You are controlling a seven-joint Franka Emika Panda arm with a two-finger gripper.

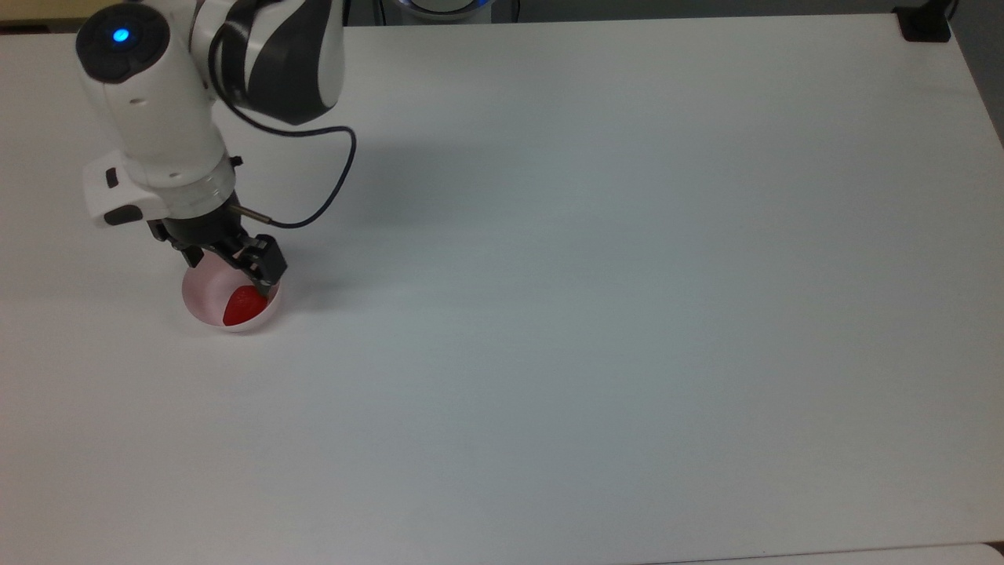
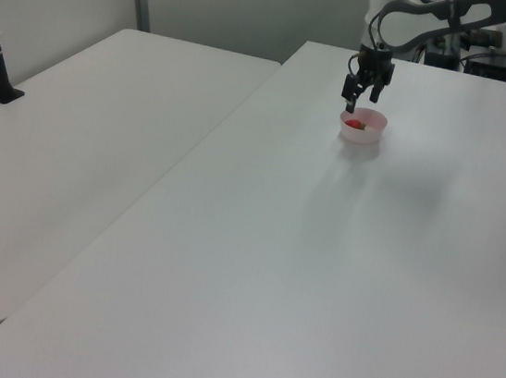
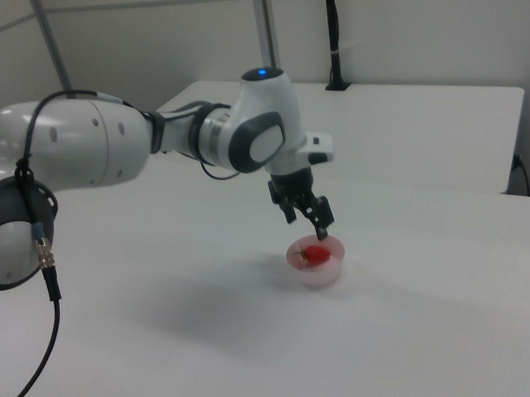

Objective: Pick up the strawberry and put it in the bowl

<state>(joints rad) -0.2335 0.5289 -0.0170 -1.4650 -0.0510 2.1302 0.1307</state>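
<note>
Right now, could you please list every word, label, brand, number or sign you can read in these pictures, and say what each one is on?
None: no readable text anywhere.
The strawberry, the bowl, the table and the gripper carry no lettering.
The arm bears only a blue light, not a sign.

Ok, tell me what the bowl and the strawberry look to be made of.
The bowl: probably thin plastic, pale pink with a smooth, plain wall that looks slightly translucent. The strawberry lying inside it: uniformly bright red with a dark green bit at one end; real fruit or a plastic toy, the look leaves that open.
</note>
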